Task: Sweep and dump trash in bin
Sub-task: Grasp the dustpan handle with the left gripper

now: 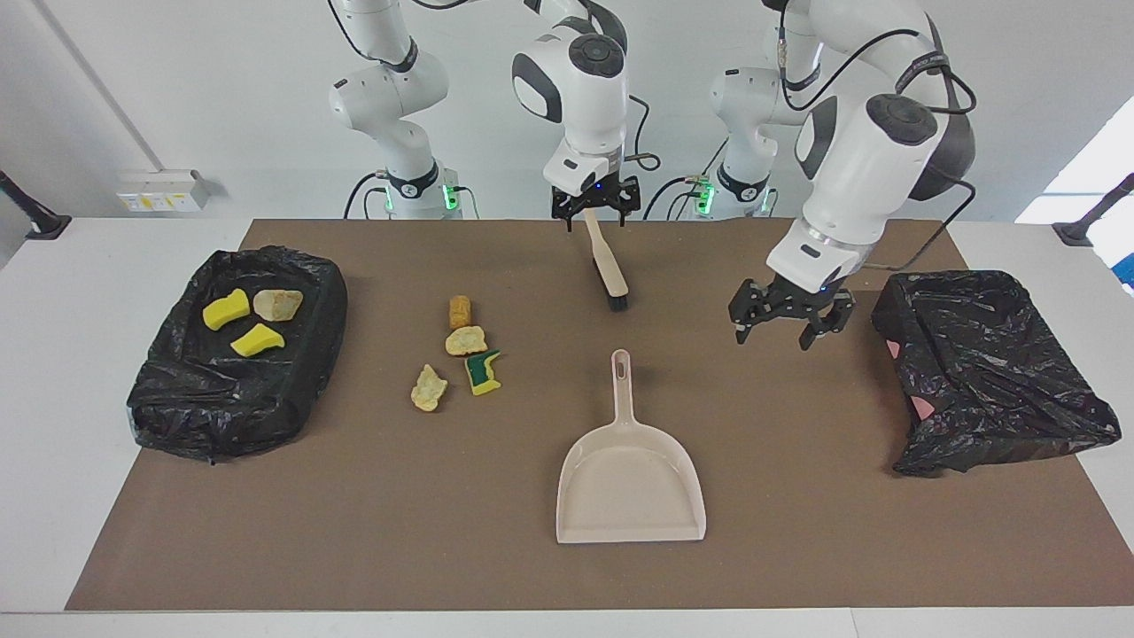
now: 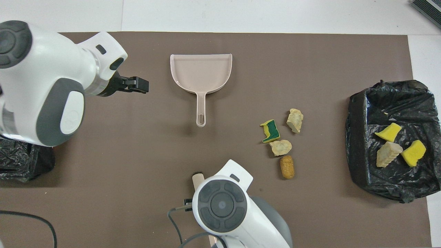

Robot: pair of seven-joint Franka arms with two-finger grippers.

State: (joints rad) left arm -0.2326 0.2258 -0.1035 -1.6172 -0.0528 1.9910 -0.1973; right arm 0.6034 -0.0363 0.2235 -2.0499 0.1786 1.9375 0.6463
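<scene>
A brown mat [image 1: 797,532] covers most of the white desk [image 1: 53,354]. On the mat lie a dustpan [image 1: 630,483] near the middle, four scraps [image 1: 462,354] beside it, a brush [image 1: 607,266] by the robots' edge, and a black-lined bin [image 1: 235,354] [image 1: 988,372] at each end.
</scene>
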